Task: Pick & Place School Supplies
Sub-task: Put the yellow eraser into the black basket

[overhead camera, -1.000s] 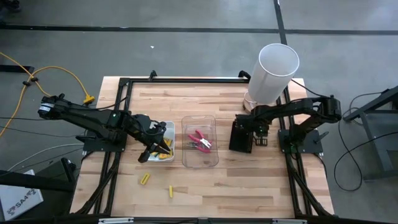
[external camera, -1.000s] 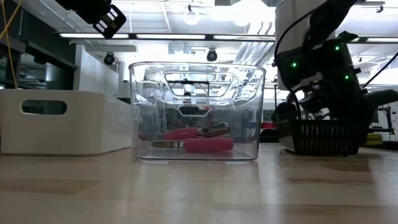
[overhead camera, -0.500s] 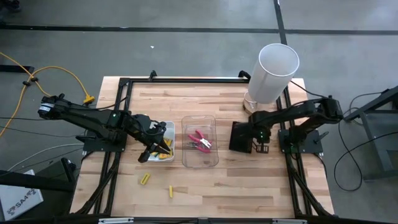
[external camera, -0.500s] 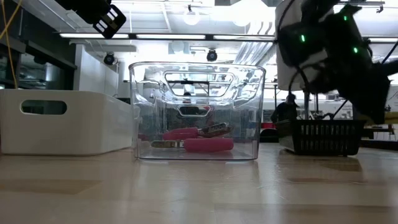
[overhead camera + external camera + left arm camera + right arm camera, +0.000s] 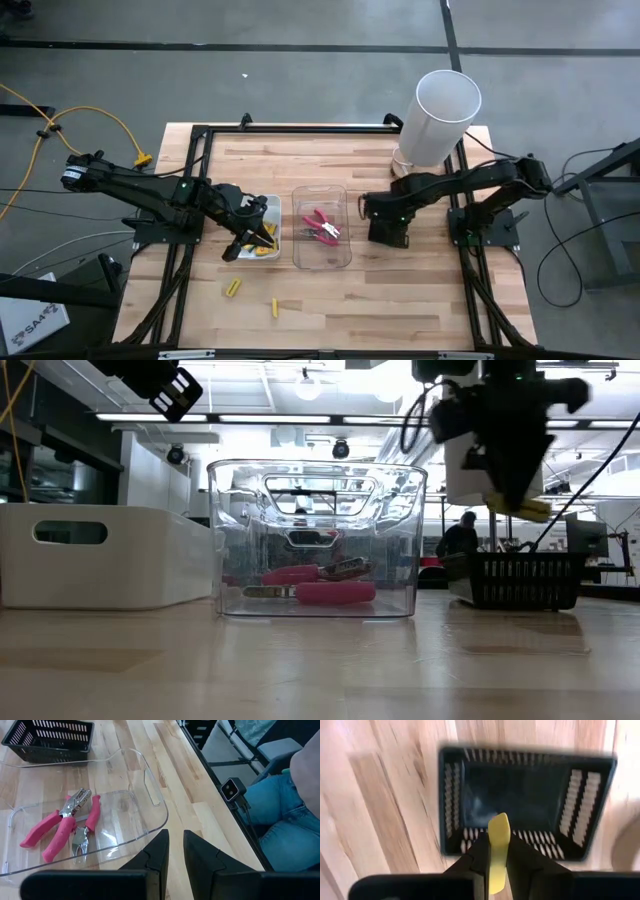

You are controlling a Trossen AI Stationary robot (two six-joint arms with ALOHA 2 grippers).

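Observation:
My right gripper [image 5: 371, 205] is above the left end of a black slotted basket [image 5: 392, 228], shut on a small yellow stick [image 5: 498, 847]. The basket stands on the table right of a clear tray [image 5: 322, 192]. Two pink-handled pliers [image 5: 320, 226] lie in the tray and also show in the left wrist view [image 5: 62, 827]. My left gripper [image 5: 244, 242] hangs over a white tray [image 5: 272, 204] that holds several yellow pieces [image 5: 260, 247]. Its fingers [image 5: 156, 855] are empty, with a narrow gap between them. My right gripper pinches the yellow stick between its two fingers, coming from above and pointing down. The stick's free end [image 5: 499, 826] reaches past the fingertips. In the low view the stick [image 5: 530, 510] hangs slanted below the gripper, lifted clear above the basket [image 5: 522, 582].
Two loose yellow pieces [image 5: 233, 288] [image 5: 272, 306] lie on the table near the front. A tall white cylinder [image 5: 440, 115] stands at the far right. A person in blue trousers [image 5: 280, 815] sits beyond the table's edge in the left wrist view.
My right gripper has risen from low at the black basket and gone toward the table's left, to above the basket's left end near the clear tray. The yellow stick now shows in its fingers, above the basket.

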